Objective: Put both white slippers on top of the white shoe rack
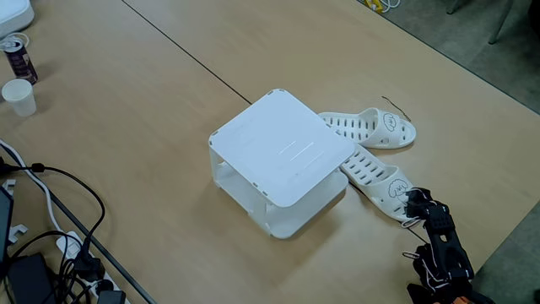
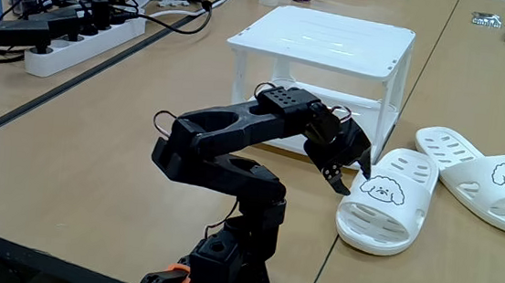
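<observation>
Black gripper (image 2: 352, 180) poised at the strap of the nearer white slipper (image 2: 392, 198), beside the white shoe rack (image 2: 325, 40).

Fingers parted and clasping nothing, tips just beside the strap's left edge with its small dark cartoon face, seen in a fixed view from behind the arm. Same slipper (image 1: 381, 179) lying flat on the wooden table (image 1: 152, 110), heel end tucked against the rack's (image 1: 283, 148) right corner, toe end close to the gripper (image 1: 413, 205) in the fixed view from above. Second white slipper (image 1: 371, 128) lying flat farther off, just beyond the first, also close to the rack's right side; to the right of the first (image 2: 483, 180) when seen from behind the arm. Rack top bare. Paper cup (image 1: 18, 96) and can (image 1: 17, 56) far left, cables (image 1: 51, 211) near left.
</observation>
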Available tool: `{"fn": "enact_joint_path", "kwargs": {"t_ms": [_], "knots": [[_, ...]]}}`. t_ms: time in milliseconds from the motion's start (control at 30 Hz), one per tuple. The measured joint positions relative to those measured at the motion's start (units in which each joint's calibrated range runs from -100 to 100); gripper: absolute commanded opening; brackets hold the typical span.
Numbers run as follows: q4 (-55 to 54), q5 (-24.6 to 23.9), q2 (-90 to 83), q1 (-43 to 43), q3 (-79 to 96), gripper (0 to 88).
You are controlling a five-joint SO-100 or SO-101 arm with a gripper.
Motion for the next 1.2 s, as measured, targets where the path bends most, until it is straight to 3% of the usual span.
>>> {"fn": "enact_joint_path", "kwargs": {"t_ms": [600,867,1000,1200], "knots": [[-23.26,0.0,0.0,0.45,17.79,13.3],[-39.66,0.0,0.0,0.45,25.88,13.5],[-44.72,0.0,0.08,0.45,27.22,18.9],[-52.45,0.0,6.35,0.67,27.13,19.7]]}}
